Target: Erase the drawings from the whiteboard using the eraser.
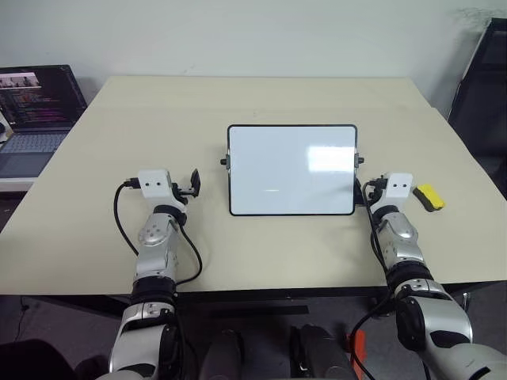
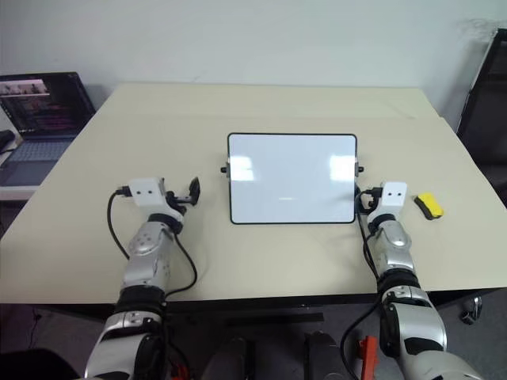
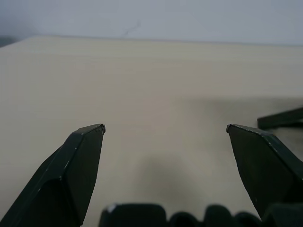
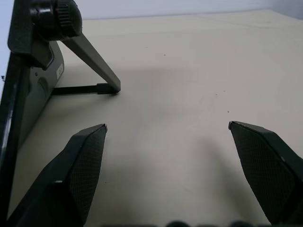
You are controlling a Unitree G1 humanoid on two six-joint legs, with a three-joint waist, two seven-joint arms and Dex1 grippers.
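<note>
Both the left gripper and the right gripper have their fingers spread wide, holding nothing. The whiteboard stands propped between them on the table; the eraser lies just right of the right gripper

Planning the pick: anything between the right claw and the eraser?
Nothing visible. The eraser lies on bare table just right of the open right claw, which sits by the whiteboard at its right edge. The gap between them is clear tabletop.
</note>
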